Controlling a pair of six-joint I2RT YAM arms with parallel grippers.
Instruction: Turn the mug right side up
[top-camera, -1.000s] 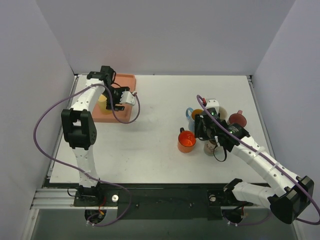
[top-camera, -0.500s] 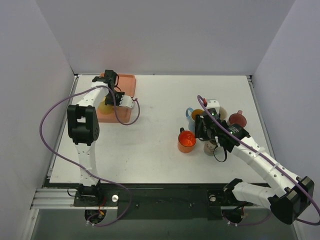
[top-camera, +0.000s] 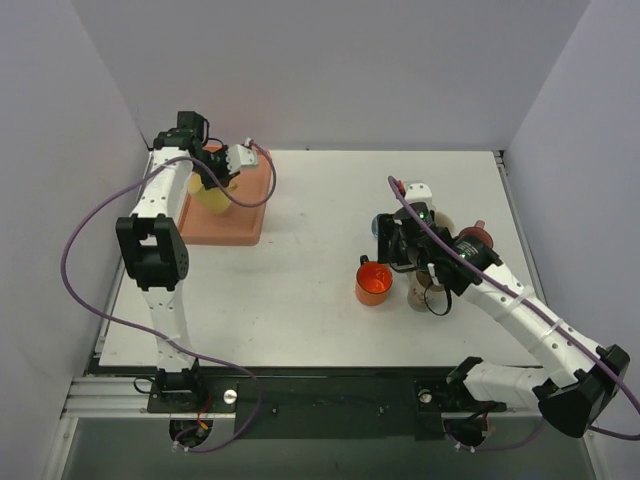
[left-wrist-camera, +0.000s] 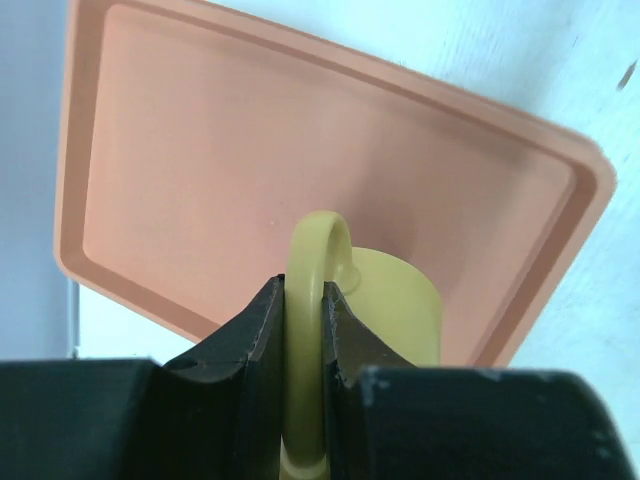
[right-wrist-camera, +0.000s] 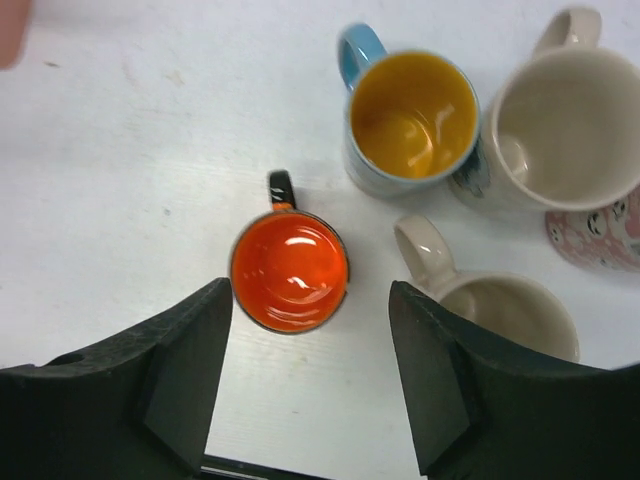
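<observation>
left pincer | pinching yellow mug handle | apparently above tray

Left tool clamped, right tool spread

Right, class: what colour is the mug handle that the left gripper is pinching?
The handle is yellow; the left wrist view shows it best.

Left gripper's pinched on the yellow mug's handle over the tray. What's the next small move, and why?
Probably roll the left wrist slowly to bring the mug's mouth upward. The left gripper is clamped on the handle of the yellow mug, over the tray, so the grip looks ready for turning. These views don't show which way the mouth faces, so go gently.
</observation>
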